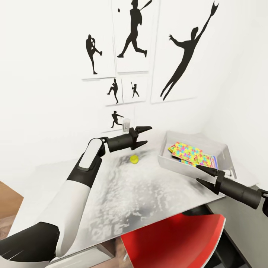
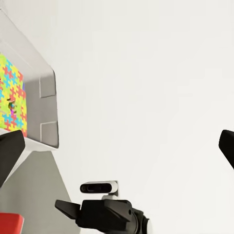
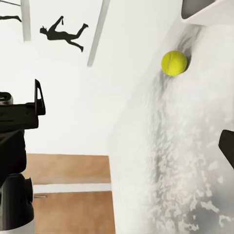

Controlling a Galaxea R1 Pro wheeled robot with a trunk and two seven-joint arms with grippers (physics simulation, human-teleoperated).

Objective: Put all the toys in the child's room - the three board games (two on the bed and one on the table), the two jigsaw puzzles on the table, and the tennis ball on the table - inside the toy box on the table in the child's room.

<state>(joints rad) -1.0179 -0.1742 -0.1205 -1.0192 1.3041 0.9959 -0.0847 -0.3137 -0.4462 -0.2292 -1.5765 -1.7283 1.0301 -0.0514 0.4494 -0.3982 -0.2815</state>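
Observation:
The tennis ball lies on the table, just left of the toy box. Inside the toy box lie the colourful jigsaw puzzles, overlapping each other. My left gripper hangs open above and slightly behind the ball, empty. My right gripper is open and empty beside the toy box's front wall, and both of its fingertips show in the right wrist view. The board games and the bed are out of view.
A red chair is tucked under the table's front edge, below my right arm. White walls with black sports silhouettes close off the back and right. Wooden floor shows left of the table.

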